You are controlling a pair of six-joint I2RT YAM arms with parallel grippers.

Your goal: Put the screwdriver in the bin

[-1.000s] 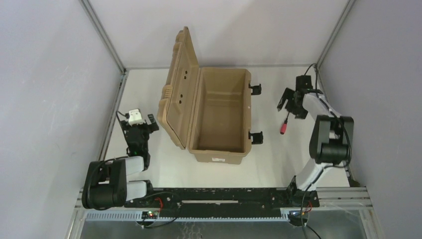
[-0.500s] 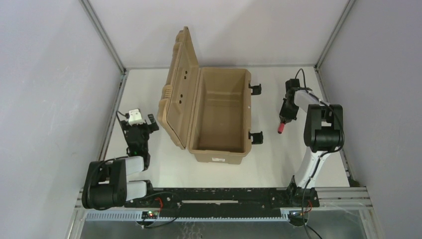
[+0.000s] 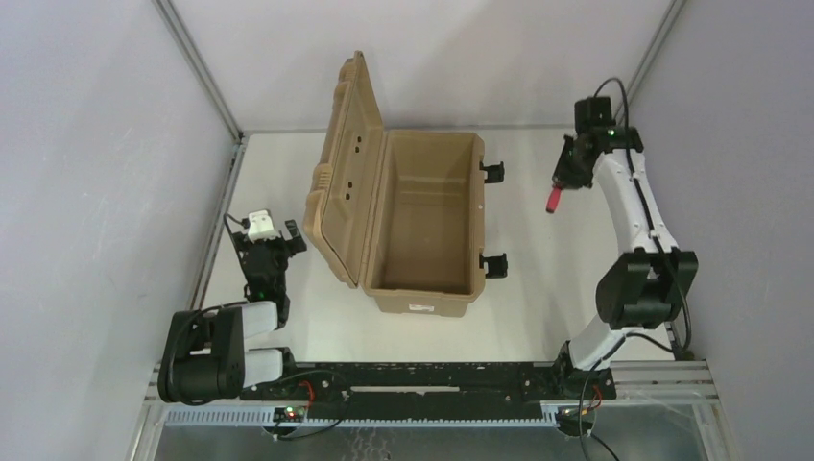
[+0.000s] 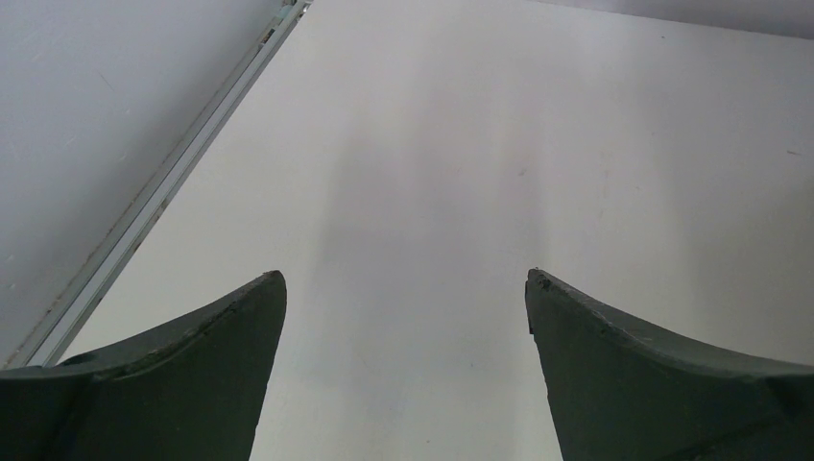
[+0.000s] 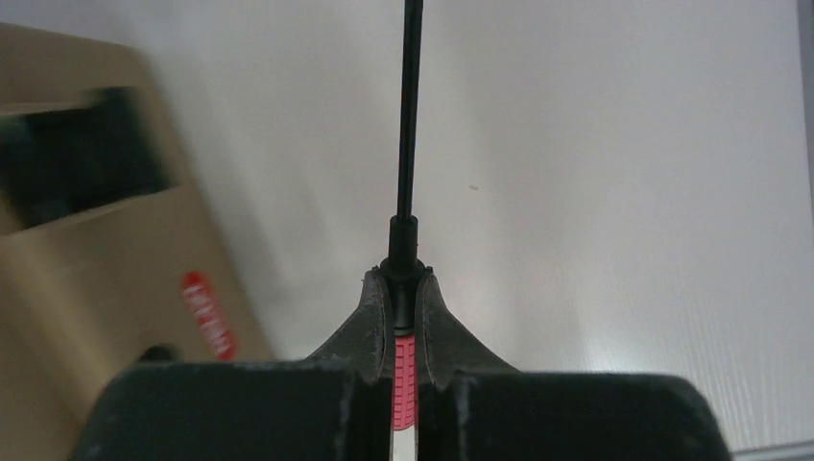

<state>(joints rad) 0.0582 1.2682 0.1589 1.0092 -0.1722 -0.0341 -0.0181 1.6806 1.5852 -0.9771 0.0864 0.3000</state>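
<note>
The screwdriver [image 3: 554,199] hangs above the table, right of the bin [image 3: 422,230], red handle downward in the top view. My right gripper [image 3: 566,175] is shut on it. In the right wrist view the red handle [image 5: 404,370] sits between the closed fingers [image 5: 403,279] and the thin black shaft [image 5: 411,115] points straight out ahead. The tan bin stands with its ribbed lid [image 3: 347,163] raised on its left side, and nothing shows inside it. One corner of the bin [image 5: 86,288] is blurred at the left of the right wrist view. My left gripper [image 3: 267,237] rests open left of the bin, with only bare table between its fingers [image 4: 403,279].
Two black latches [image 3: 492,173] [image 3: 494,264] stick out from the bin's right side, toward the right arm. Metal frame rails [image 3: 206,259] and grey walls border the white table on the left, back and right.
My right gripper closed on the screwdriver, lifted it off the table and carried it toward the far right. The left arm and the bin stayed put.
</note>
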